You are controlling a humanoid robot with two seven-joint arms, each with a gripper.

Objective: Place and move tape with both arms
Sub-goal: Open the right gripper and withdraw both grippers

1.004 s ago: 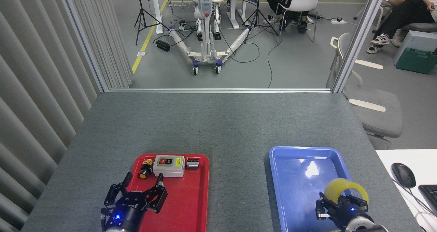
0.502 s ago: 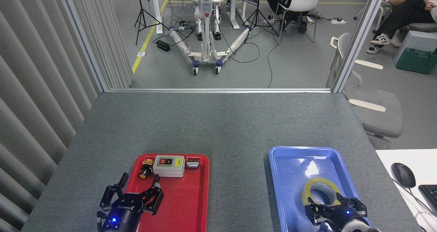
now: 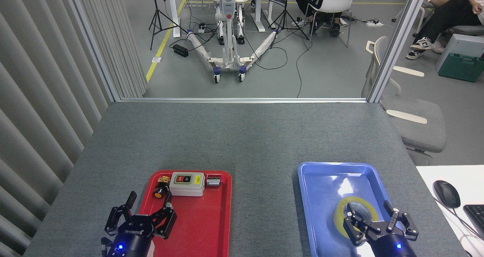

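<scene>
The tape, a yellow translucent roll, lies flat in the blue tray at the lower right. My right gripper hovers over its near side with fingers spread open, partly covering the roll and holding nothing. At the lower left, my left gripper is open over the left edge of the red tray, with nothing between its fingers.
The red tray carries a grey switch box, a black and yellow button and a small metal part at its far end. A white desk with a mouse and keyboard adjoins the table's right side.
The right gripper lowered the tape into the blue tray, released it flat and opened. The left gripper drifted slightly down and left, staying open.
</scene>
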